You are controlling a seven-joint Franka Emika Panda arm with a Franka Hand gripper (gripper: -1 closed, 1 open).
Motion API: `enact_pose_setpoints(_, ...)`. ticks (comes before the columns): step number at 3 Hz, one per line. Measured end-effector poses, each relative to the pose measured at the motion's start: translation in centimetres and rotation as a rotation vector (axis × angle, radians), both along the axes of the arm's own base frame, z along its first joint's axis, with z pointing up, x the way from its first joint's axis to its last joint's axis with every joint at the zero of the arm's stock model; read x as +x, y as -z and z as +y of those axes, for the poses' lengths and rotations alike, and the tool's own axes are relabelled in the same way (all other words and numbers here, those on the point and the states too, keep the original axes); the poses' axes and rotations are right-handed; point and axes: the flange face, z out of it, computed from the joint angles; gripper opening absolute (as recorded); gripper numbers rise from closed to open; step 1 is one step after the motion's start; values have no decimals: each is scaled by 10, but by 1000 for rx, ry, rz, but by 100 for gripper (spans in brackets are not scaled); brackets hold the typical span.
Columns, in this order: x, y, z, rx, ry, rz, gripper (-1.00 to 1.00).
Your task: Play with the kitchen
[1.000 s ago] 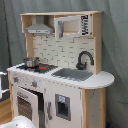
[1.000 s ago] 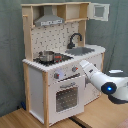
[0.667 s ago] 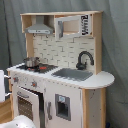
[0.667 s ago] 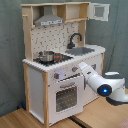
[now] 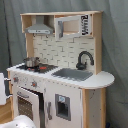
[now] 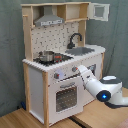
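White arm (image 6: 102,86), smooth rounded segments, thick joint housing with glowing blue light, dark seam between links, glossy plastic shell

A grey-green curtain (image 5: 115,45) hangs in soft folds as the backdrop in both exterior views, filling the space behind and to either side of the scene. In the second exterior view, a light wooden surface (image 6: 30,120) with a visible plank seam stretches across the foreground, its grain running toward the second exterior view's right, where it meets the foot of the curtain.
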Motion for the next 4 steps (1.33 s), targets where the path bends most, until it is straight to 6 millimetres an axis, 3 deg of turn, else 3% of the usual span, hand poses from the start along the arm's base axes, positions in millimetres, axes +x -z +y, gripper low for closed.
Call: enact_pose_setpoints(4, 19, 47, -13, 162, -150, -172, 100)
